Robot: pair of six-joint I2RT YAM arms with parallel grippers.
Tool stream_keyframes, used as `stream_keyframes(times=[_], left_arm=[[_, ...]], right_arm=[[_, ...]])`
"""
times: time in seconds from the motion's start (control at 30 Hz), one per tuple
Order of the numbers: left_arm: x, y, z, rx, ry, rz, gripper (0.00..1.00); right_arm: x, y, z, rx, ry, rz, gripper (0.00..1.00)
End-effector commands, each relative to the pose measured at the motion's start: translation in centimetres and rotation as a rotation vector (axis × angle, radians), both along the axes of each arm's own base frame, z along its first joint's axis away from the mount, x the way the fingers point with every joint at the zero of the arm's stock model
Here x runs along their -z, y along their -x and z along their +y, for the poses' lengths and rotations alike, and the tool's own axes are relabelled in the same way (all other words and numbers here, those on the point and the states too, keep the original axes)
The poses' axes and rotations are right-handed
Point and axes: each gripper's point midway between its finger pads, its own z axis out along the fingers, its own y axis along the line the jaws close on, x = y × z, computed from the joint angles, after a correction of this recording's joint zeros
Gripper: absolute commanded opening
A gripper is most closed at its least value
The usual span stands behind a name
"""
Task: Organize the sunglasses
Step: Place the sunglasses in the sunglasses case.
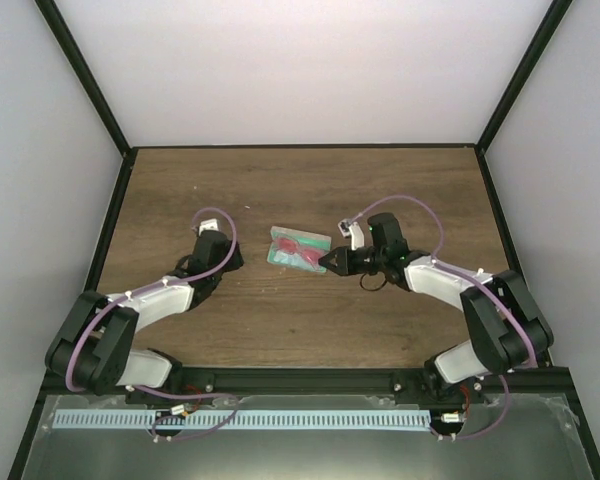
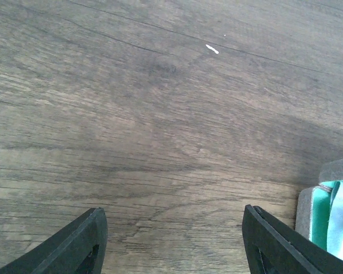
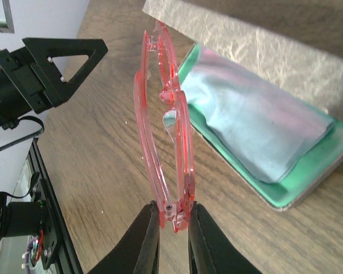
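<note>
1. my right gripper (image 3: 172,220) is clamped on the sunglasses (image 3: 168,142). both fingers pinch one end of the red frame, right at a small hinge screw.
2. the sunglasses are folded flat and held up on edge. the frame stretches away from my fingers in a thin, see-through red line.
3. just to the right of them in my right wrist view lies the case (image 3: 247,54), open. its grey lid is tipped back and its green lining faces up.
4. a pale blue cloth (image 3: 257,125) lies bunched in the green tray of the case.
5. from above, the sunglasses show as a red shape over the case, near the middle of the table (image 1: 280,190). my right gripper sits at the case's right end.
6. from my wrist they seem to run along the case's edge, over the wood beside it. i cannot tell whether their far end touches the case, the cloth or the table.
7. my left gripper (image 2: 172,211) holds nothing. its two black fingers stand well apart with only bare wood grain between them.
8. it hangs low over the table to the left of the case. one grey corner of the case, with green lining and a bit of blue cloth, shows at the right edge of my left wrist view.
9. in my right wrist view one triangular finger of the left gripper shows at upper left, apart from the sunglasses and the case.
</note>
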Motion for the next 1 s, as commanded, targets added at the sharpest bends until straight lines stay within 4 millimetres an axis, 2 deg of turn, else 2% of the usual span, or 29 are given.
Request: stream_keyframes(times=[0.0, 0.37, 0.7, 0.97], left_arm=[[-0.4, -0.3, -0.4, 0.025, 0.022, -0.025, 0.67], [-0.5, -0.3, -0.5, 0.032, 0.024, -0.03, 0.67], [-0.2, -0.3, -0.8, 0.05, 0.03, -0.021, 0.67], [-0.3, -0.3, -0.9, 0.057, 0.032, -0.022, 0.67]], right_arm=[[-1.5, -1.7, 1.0, -0.006, -0.013, -0.064, 0.02], [1.8, -3.0, 1.8, -0.049, 0.039, -0.025, 0.02], [4.0, -4.0, 0.9, -0.011, 0.139, -0.014, 0.06], [5.0, -3.3, 0.8, -0.006, 0.14, 0.037, 0.08]])
